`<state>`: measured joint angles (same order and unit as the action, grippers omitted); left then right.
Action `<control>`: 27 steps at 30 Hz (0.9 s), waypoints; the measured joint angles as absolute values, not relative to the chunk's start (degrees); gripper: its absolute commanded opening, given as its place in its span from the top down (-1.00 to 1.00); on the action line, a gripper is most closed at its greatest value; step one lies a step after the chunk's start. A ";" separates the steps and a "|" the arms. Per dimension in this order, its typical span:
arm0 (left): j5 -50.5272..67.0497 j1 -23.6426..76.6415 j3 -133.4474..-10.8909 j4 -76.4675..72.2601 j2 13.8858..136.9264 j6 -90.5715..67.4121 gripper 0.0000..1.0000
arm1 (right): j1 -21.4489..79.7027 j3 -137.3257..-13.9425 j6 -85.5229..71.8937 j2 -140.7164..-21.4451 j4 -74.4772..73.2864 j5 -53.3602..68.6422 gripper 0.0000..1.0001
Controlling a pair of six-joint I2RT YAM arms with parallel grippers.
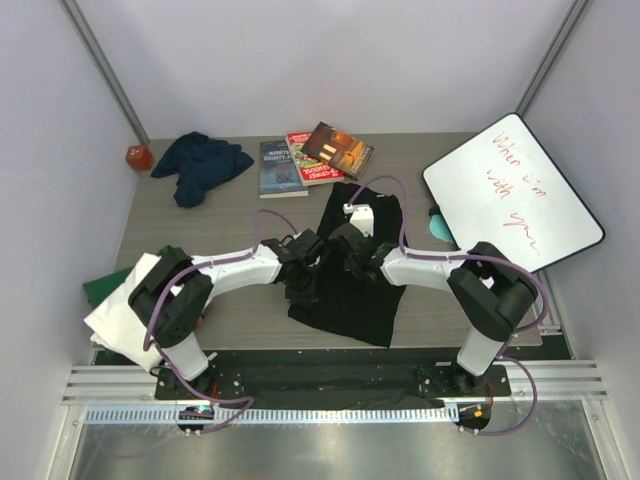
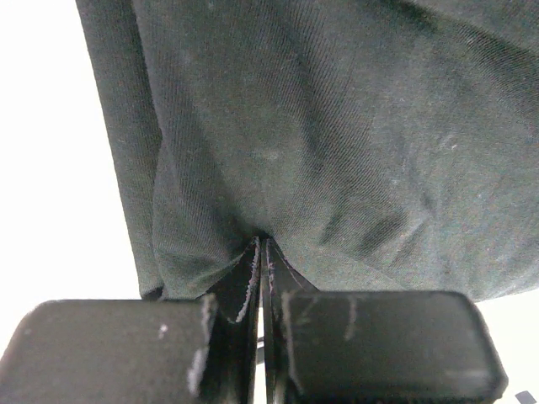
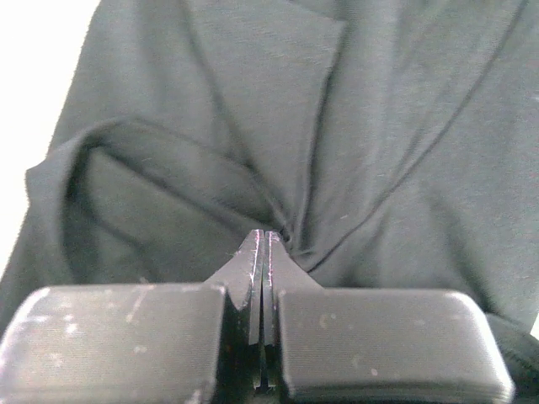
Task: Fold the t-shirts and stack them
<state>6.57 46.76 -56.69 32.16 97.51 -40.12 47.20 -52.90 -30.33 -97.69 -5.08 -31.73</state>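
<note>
Far left of the top view: we see the green t-shirt (image 1: 92, 290) and the white t-shirt (image 1: 118, 322) at the left edge of the table (image 1: 250, 320). The green one peeks out beside the white one, and the left arm's elbow covers part of both.

Upper left: a small orange-red object (image 1: 138, 157) sits in the table corner. The navy t-shirt (image 1: 203, 166) is crumpled near it.

Further right along the far edge: three books (image 1: 315, 160), overlapping.

Centre: the black t-shirt (image 1: 350, 295) runs from just below the books down to the near edge. It is bunched where the two arms meet.

Left gripper (image 2: 263, 246): jaws together, clamped on a fold of the black cloth. We see the fabric pucker right at the tips.

Right gripper (image 3: 267, 237): same story, jaws pressed together on a gathered crease of the black t-shirt, with wrinkles fanning out from the pinch. This gripper sits over the shirt's middle, the left one over its lower left edge.

Right: a sliver of the teal mat (image 1: 440, 222) shows under the whiteboard (image 1: 510, 190). The board is angled, has red handwriting and overhangs the table's right edge.
</note>
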 measured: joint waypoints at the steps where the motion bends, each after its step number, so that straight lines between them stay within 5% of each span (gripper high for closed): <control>1: 6.52 46.76 -56.53 31.99 97.41 -40.16 0.99 | 46.78 -52.77 -30.22 -97.84 -4.95 -31.73 0.98; 18: 6.57 46.22 -54.46 29.82 95.94 -42.65 0.99 | 46.11 -50.48 -29.76 -83.18 -6.94 -21.28 0.98; 27: 8.01 44.42 -52.82 28.34 95.00 -45.30 1.00 | 49.15 -46.54 -33.21 -89.86 -4.40 -16.78 0.98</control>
<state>8.01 44.42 -52.82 28.34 95.00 -45.30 49.15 -46.54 -33.21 -89.86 -4.40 -16.78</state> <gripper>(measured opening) 0.003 0.018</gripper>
